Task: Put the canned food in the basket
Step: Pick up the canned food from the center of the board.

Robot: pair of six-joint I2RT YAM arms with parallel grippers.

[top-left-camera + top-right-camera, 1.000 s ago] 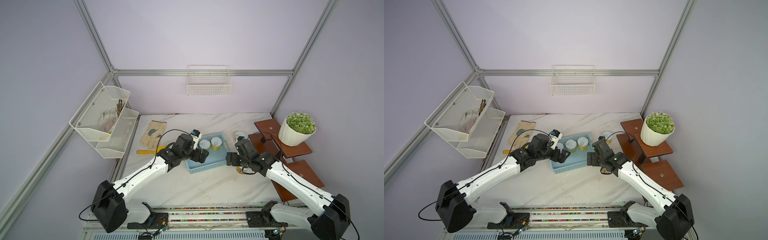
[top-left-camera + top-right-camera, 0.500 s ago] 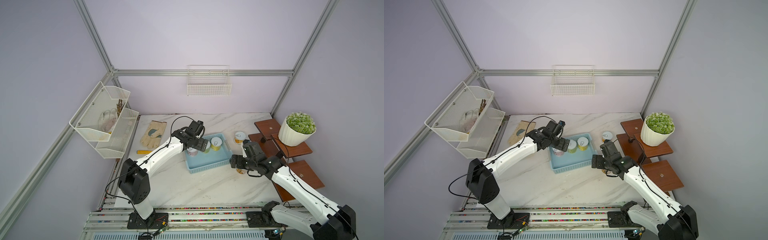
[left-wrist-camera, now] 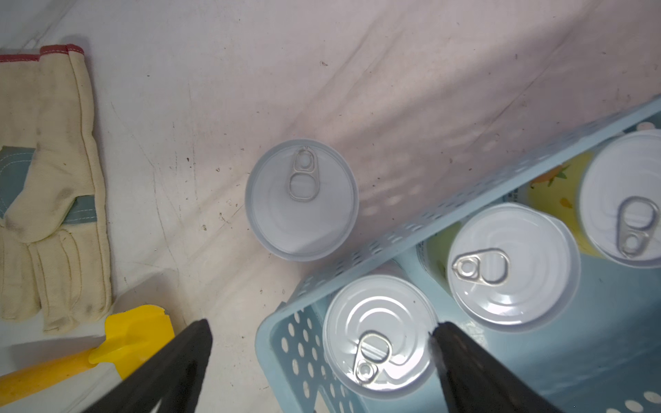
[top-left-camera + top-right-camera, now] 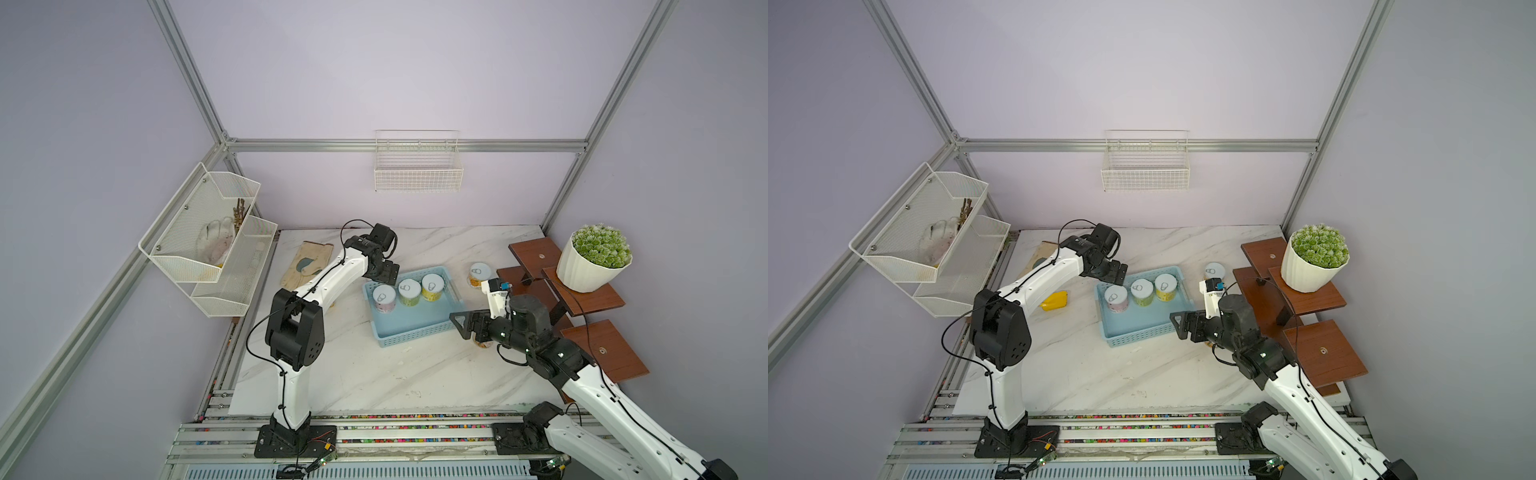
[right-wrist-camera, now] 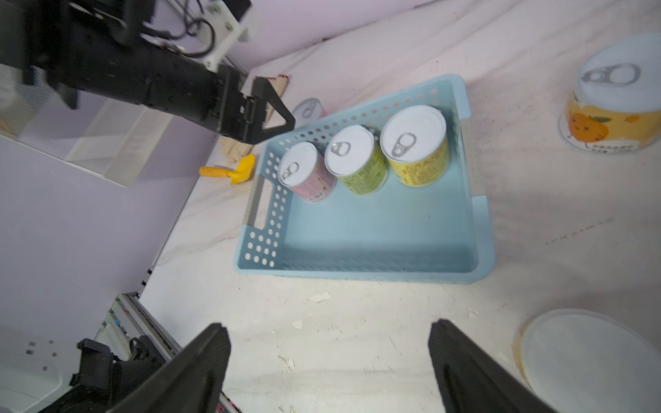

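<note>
Pink can (image 4: 384, 297) now in basket (image 4: 415, 333) | left end effector (image 3: 322, 328) wide, empty

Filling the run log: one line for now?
in basket: three cans | outside: three cans | left gripper: open, empty | right gripper: open, empty

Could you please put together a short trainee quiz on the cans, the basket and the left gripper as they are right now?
1. How many cans stand inside the basket?
2. True or false: the left gripper is shut on a can.
3. The orange can near the wooden steps is: A) inside the basket; B) on the table, outside the basket; C) stacked on another can.

Key:
1. Three, upright in a row: pink, green and yellow labels.
2. False: it is open and holds nothing.
3. B.
</note>
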